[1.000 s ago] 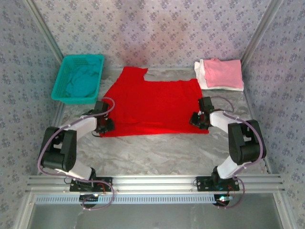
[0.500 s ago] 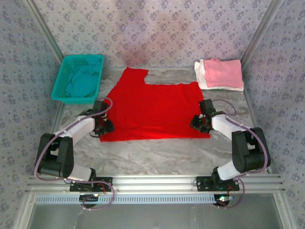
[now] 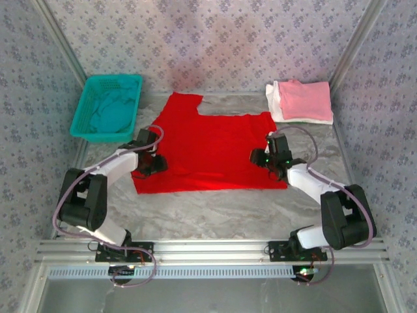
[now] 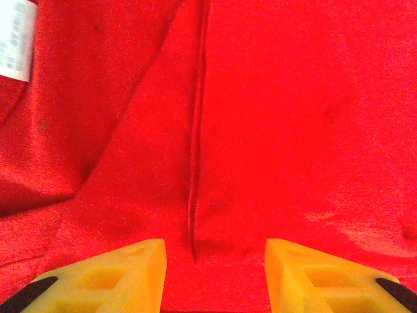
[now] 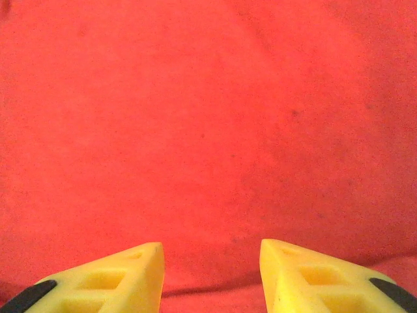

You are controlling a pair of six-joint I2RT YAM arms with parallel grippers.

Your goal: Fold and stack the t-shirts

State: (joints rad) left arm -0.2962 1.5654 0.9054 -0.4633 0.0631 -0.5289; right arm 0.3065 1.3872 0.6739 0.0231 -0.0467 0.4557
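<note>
The bright red t-shirt (image 3: 212,147) lies spread flat in the middle of the table, one sleeve pointing to the back left. My left gripper (image 3: 155,164) hovers over its left part, open (image 4: 215,251), with a seam line of the cloth running between the yellow fingers (image 4: 117,277). My right gripper (image 3: 260,157) is over the shirt's right part, also open (image 5: 212,251) above smooth red cloth. The pink t-shirt (image 3: 305,98) lies folded on the white t-shirt (image 3: 276,107) at the back right. The teal t-shirt (image 3: 107,112) lies crumpled in the basket.
A teal plastic mesh basket (image 3: 111,81) stands at the back left. Patterned walls close in the table on three sides. A white label (image 4: 16,39) shows on the red cloth in the left wrist view. Bare marble table (image 3: 215,212) runs along the near side.
Both grippers have moved inward from the shirt's side edges onto the red cloth. The shirt's near edge has slid slightly toward the arms' bases.
</note>
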